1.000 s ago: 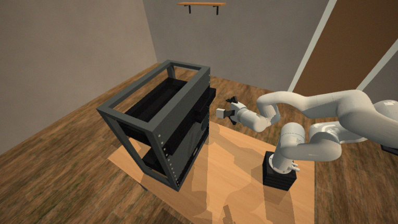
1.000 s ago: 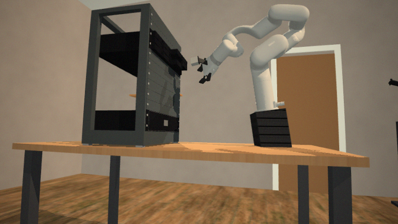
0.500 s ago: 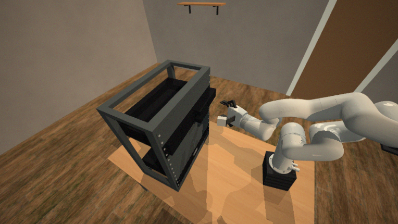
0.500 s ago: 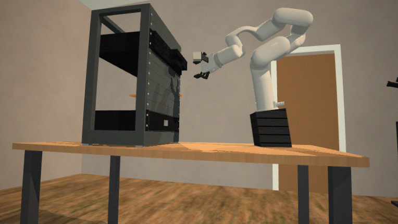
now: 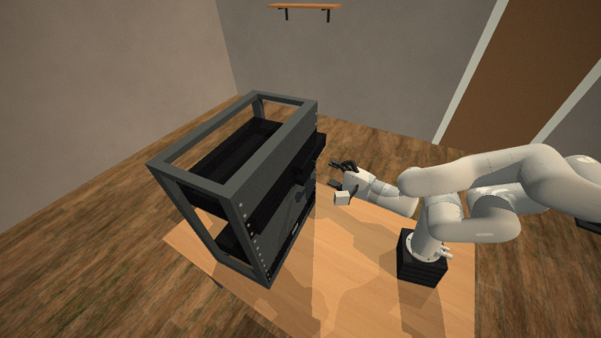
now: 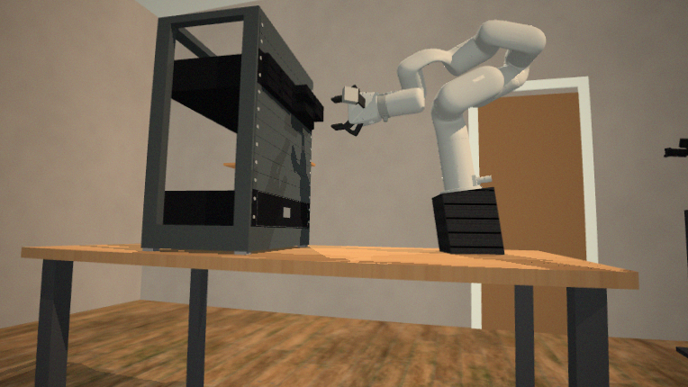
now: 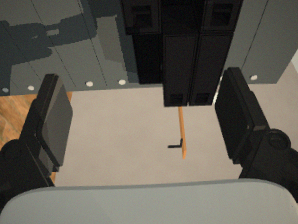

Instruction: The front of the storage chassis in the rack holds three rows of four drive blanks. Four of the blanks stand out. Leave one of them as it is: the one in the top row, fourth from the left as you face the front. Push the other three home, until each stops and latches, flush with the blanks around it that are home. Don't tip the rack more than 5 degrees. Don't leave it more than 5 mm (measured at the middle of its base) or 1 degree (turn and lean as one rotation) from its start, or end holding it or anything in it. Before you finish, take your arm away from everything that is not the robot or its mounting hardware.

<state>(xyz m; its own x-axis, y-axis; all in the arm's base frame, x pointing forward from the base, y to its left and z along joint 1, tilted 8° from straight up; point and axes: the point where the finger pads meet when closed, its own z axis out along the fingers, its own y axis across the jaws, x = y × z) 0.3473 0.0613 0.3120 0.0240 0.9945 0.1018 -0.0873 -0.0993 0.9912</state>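
Now end effector [image 6: 338, 112] spread wide, empty, near protruding drive blanks [image 6: 310, 105], apart.

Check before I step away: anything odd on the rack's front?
Yes. At the chassis up in the rack, dark blanks jut out past the flush front. The open end effector is near them, not touching.

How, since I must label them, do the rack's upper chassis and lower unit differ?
The upper chassis sits high in the rack, level with the open pincer; the lower unit sits near its foot. The upper chassis has blanks standing out in front; the lower unit's face lies flush, with a small white patch. Both are black.
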